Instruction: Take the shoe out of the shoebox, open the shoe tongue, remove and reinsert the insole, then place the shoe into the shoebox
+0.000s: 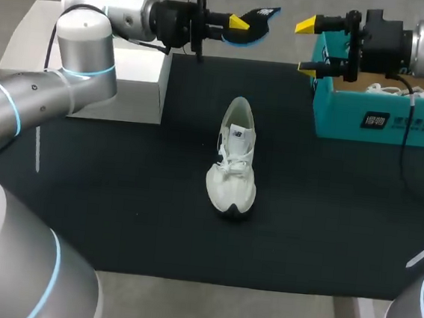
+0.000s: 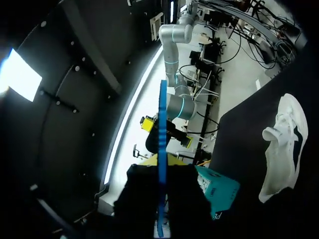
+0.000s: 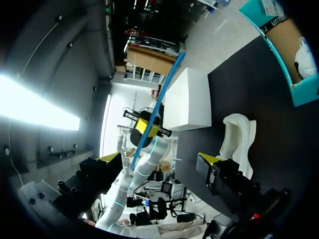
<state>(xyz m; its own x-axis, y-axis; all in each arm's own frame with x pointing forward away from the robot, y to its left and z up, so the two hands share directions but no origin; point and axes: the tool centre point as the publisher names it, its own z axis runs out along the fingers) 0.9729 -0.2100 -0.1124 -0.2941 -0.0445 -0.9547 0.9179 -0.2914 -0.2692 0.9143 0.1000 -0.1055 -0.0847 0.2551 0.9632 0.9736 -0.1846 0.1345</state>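
Nearest, the white lace-up sneaker (image 1: 234, 161) stands on its sole mid-worktop, toe towards the near edge, out of its box. On the black worktop (image 1: 117, 210), the teal cardboard shoebox (image 1: 351, 116) waits at the far right corner. Above the far edge, the left pincer (image 1: 240, 24) is clamped on the thin blue insole (image 1: 259, 24). The right pincer (image 1: 307, 46) faces it, fingers apart. The insole looks out and not yet back in, so reinsertion comes next: guide it into the sneaker's mouth.

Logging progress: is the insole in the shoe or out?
Out: the left pincer holds the blue insole aloft, away from the shoe.
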